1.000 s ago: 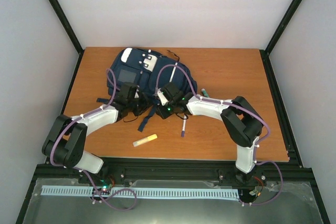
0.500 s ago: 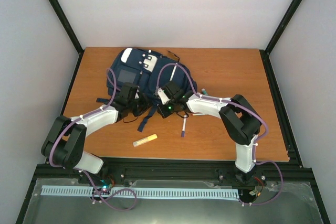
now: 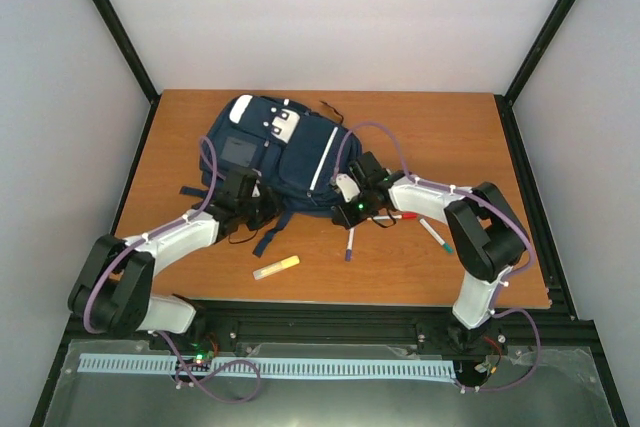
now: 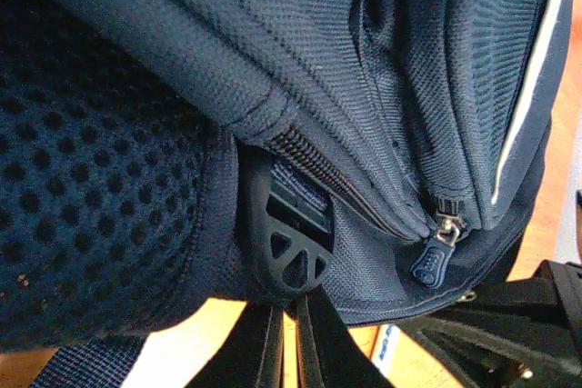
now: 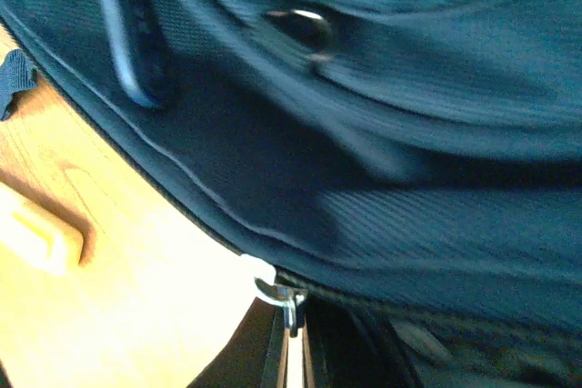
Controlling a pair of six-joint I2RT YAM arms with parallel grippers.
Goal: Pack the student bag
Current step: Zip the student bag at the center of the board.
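The navy student bag (image 3: 285,152) lies flat at the table's back left, with its white patches toward the far end. My left gripper (image 3: 258,211) is at the bag's near left edge. In the left wrist view it (image 4: 289,311) is shut on a black plastic strap buckle (image 4: 289,256) on the bag. A blue zipper pull (image 4: 435,263) hangs to the right of it. My right gripper (image 3: 347,205) is at the bag's near right corner. In the right wrist view it (image 5: 293,338) is shut on a metal zipper pull (image 5: 284,295) at the bag's seam (image 5: 382,224).
A yellow highlighter (image 3: 276,267) and a purple pen (image 3: 349,243) lie on the wood in front of the bag. A red pen (image 3: 398,217) and another pen (image 3: 435,235) lie beside the right forearm. Dark straps (image 3: 272,232) trail off the bag's near edge.
My right gripper has moved right along the bag's near edge. The bag's right side now lies flatter and wider. Two pens have come into view beside the right arm. My left gripper has hardly moved.
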